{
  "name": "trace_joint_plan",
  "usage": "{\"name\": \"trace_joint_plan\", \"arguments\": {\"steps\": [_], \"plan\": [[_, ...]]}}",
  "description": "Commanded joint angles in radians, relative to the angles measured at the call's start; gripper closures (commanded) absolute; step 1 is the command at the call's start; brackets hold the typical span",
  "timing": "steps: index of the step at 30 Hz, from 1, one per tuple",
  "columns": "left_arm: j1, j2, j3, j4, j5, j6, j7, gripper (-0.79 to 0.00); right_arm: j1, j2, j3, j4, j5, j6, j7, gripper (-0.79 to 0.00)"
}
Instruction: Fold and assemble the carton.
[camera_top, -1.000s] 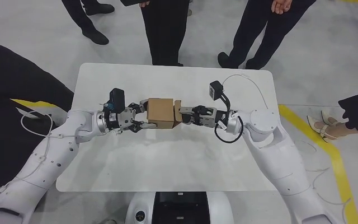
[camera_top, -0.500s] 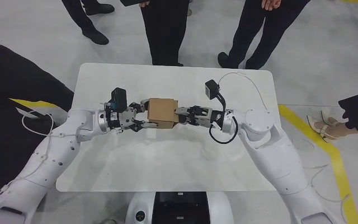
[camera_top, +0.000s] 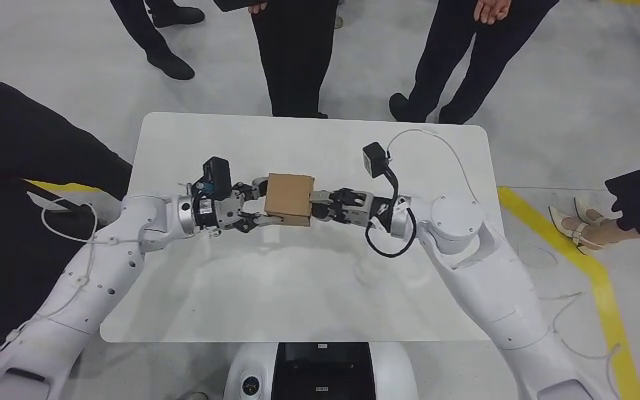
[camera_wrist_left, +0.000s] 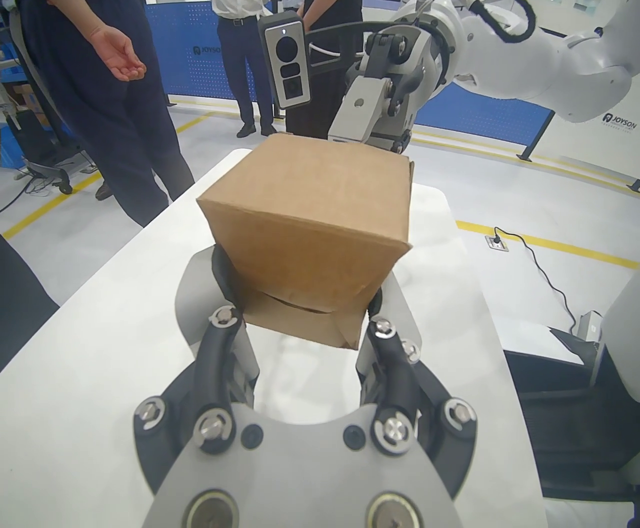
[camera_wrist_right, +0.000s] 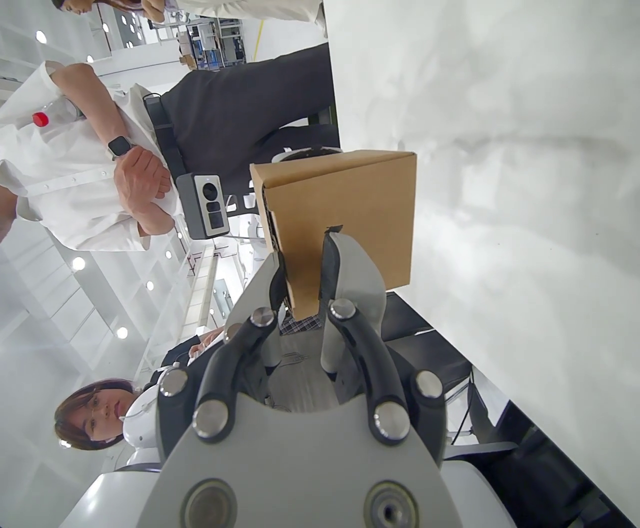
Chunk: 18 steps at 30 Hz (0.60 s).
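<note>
My left gripper clamps the brown cardboard carton at its loose-flapped end, and my right gripper pinches the opposite wall. I judge pressing that flap shut comes next.

carton: matt brown cardboard; I see a corrugated edge
table: smooth white, faint sheen
left gripper: satin grey metal, shiny bolts

We hold the brown cardboard carton over the white table. The left gripper is at its left end, the right gripper opposite.
</note>
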Motion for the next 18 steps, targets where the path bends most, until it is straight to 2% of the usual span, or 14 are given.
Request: {"name": "trace_joint_plan", "arguments": {"steps": [1,4,11,18], "plan": [[0.0,-0.002,-0.001,0.001,0.0,-0.001,-0.005,-0.219,0.002,0.0,-0.001,-0.004,-0.001,0.006,-0.006,-0.135],[-0.001,-0.005,-0.003,0.002,0.0,-0.003,-0.012,-0.219,0.003,0.0,0.001,-0.011,0.0,0.013,-0.014,-0.166],[0.002,-0.011,-0.013,0.007,-0.004,-0.012,-0.023,-0.222,-0.008,0.004,0.021,-0.016,0.01,0.013,-0.025,-0.296],[0.009,-0.016,-0.023,0.014,-0.011,-0.022,-0.031,-0.228,-0.023,0.008,0.044,-0.021,0.029,0.0,-0.029,-0.296]]}}
